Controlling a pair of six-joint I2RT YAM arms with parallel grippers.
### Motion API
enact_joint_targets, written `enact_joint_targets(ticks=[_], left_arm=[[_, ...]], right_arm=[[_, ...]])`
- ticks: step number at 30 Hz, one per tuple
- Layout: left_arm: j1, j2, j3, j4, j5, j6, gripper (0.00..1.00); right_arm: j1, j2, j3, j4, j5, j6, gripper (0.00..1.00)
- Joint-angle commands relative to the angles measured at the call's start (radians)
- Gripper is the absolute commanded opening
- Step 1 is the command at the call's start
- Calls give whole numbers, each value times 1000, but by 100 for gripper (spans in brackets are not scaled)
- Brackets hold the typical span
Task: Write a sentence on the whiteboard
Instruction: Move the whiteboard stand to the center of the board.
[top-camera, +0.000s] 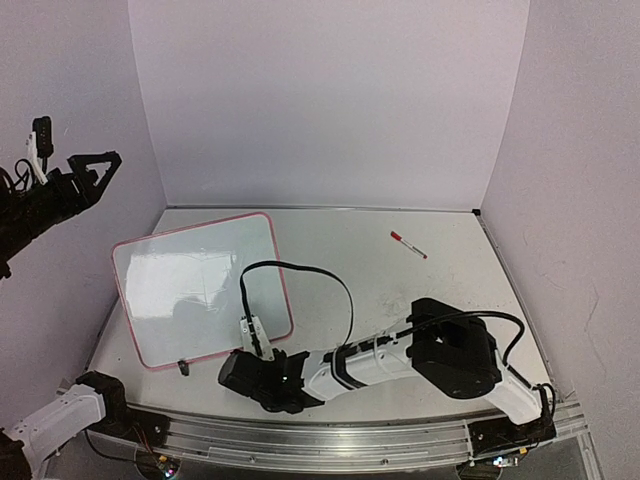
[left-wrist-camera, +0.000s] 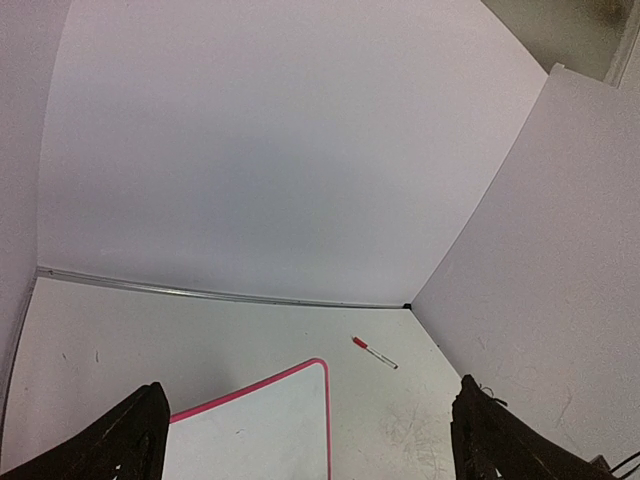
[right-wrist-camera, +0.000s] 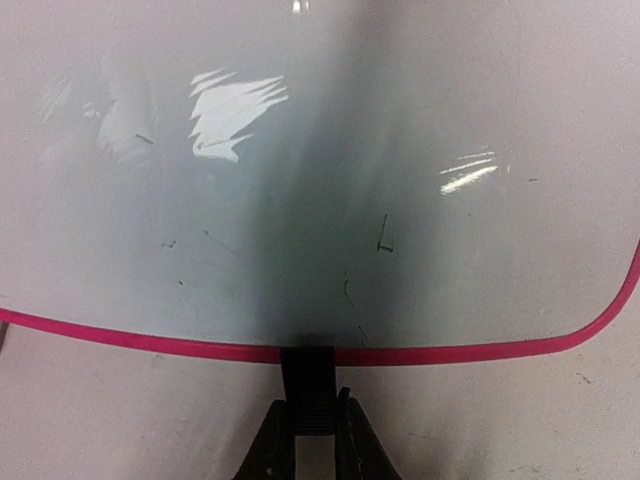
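The right pincer (right-wrist-camera: 312, 402) is sitting closed, clamping the small black clip (right-wrist-camera: 306, 365) on the near edge of the whiteboard (right-wrist-camera: 300, 200). The grip is looking centred, with a finger on either side of the clip and the pink rim (right-wrist-camera: 150, 338) running across just beyond the tips. The whiteboard is lying flat on the counter (top-camera: 420, 290). It is spreading away from that pincer and out to both its sides, and it is sitting skewed rather than square to the arms. Nothing is showing on it but glare and a few tiny dark specks, so no writing yet.

I'm reading this as a board-straightening step ahead of the writing. To do it well:
- Be dragging slowly and keeping the pincer low, so the board is sliding and not lifting.
- Be turning gently, since the clip is small and is probably going to slip out under a jerk.
- Be stopping once the near edge is running parallel to the counter front.

A second clip (top-camera: 183, 367) is showing to the left of the right pincer on the same edge, so be watching that it isn't snagging.

The marker (top-camera: 408, 244), red at one end, is lying on the counter well beyond the right pincer and off to its right, apart from the board. It's going to need fetching.

The left pincer (top-camera: 105, 168) is hanging high and well to the left, jaws standing wide apart, holding nothing.

I'm not seeing any containers in these views.
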Motion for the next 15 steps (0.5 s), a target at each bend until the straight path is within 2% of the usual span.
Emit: enact_joint_targets(ticks=[1,7,15], left_arm=[[1,29,-16,39,-27,16,99],[2,57,-54,77,-41,15,99],[2,128,-140,180,-46,6,99]], right_arm=[[-56,-115,-172,-58,65,10,0],[-105,-272,-423,59,42,-39,0],[-213,-484,-660,98,-39,-119,0]])
